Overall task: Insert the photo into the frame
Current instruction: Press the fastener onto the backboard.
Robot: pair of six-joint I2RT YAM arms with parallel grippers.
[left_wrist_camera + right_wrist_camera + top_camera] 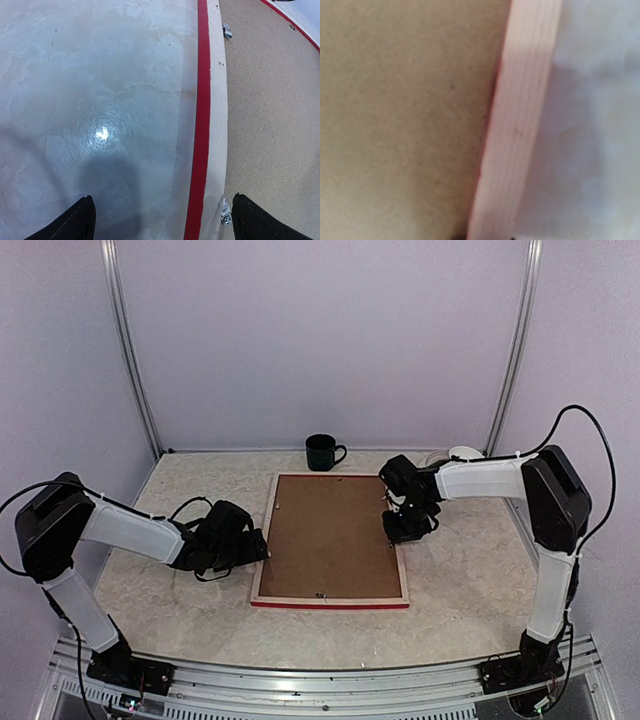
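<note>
Frame: You have a large rectangular picture frame point(330, 598), red on its outer edge and pale wood on its back. It lies flat and face down in the middle of the pale marbled counter point(180, 605), with its long sides running away from the arms.
Backing board: A brown fibreboard backing board point(330, 535) fills the frame's opening, facing up.
Left claw: Your left claw point(258, 548) sits low at the frame's left rail, about halfway along. It is spread wide and grips nothing.
Left wrist view: One black finger point(75, 222) is over bare counter and the other is over the backing board. The red-edged rail runs between them. Two small silver clips point(226, 212) sit on the rail's inner side, one just beside the finger over the board.
Right claw: Your right claw point(408, 525) is down at the frame's right rail, in its far half. It is partly open, but you cannot tell from any view whether it touches the wood.
Right wrist view: This view is very close and blurred. The pale wood rail runs up the picture, with backing board on its left and counter on its right.
Mug: A dark glossy mug point(322, 452) stands upright just beyond the frame's far edge, apart from both claws.
</note>
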